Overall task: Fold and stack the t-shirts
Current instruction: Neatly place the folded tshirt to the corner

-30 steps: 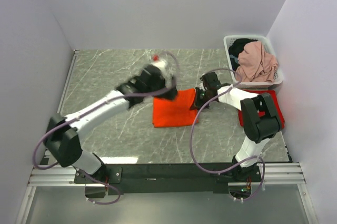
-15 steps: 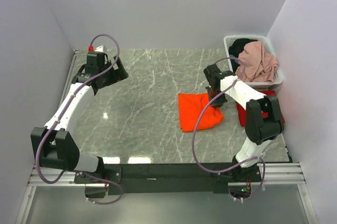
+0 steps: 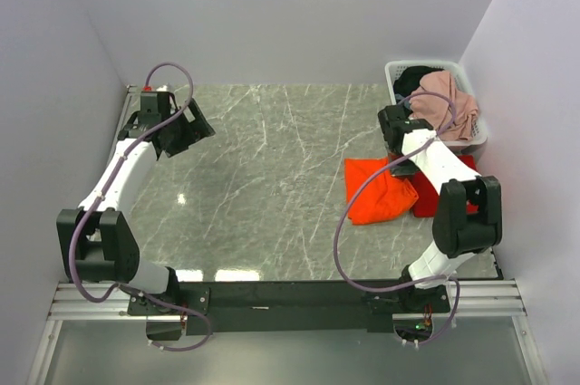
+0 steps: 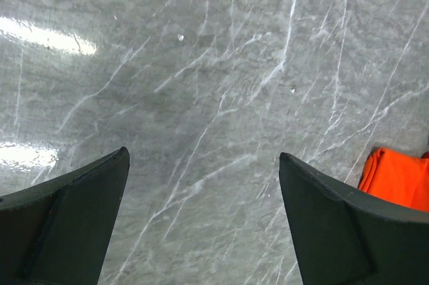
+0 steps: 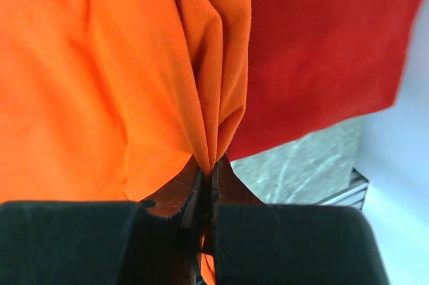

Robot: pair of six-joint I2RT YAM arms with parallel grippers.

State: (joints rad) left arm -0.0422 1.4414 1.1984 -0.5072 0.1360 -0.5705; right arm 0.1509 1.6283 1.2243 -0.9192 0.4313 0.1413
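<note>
Our right gripper [image 5: 206, 168] pinches a fold of the orange tee [image 3: 379, 193], mid-right on the counter [image 3: 263, 186], touching the red tee [image 3: 435, 200]. The tee looks soft and limp, so we'd hold hems. The left gripper [image 4: 203, 157] gapes wide, empty.

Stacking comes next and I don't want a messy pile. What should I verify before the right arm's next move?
1. Grip of the right gripper on the orange t-shirt: ok, a fold is pinched between its fingers.
2. Fold of the orange t-shirt: not ok, bunched and creased near the grip.
3. Placement on the red t-shirt: not ok, the orange t-shirt lies mostly beside it.
4. Flatness of the red t-shirt: cannot tell, the right arm hides part.
5. Clearance of the left gripper: ok, open, far left above the table.
</note>
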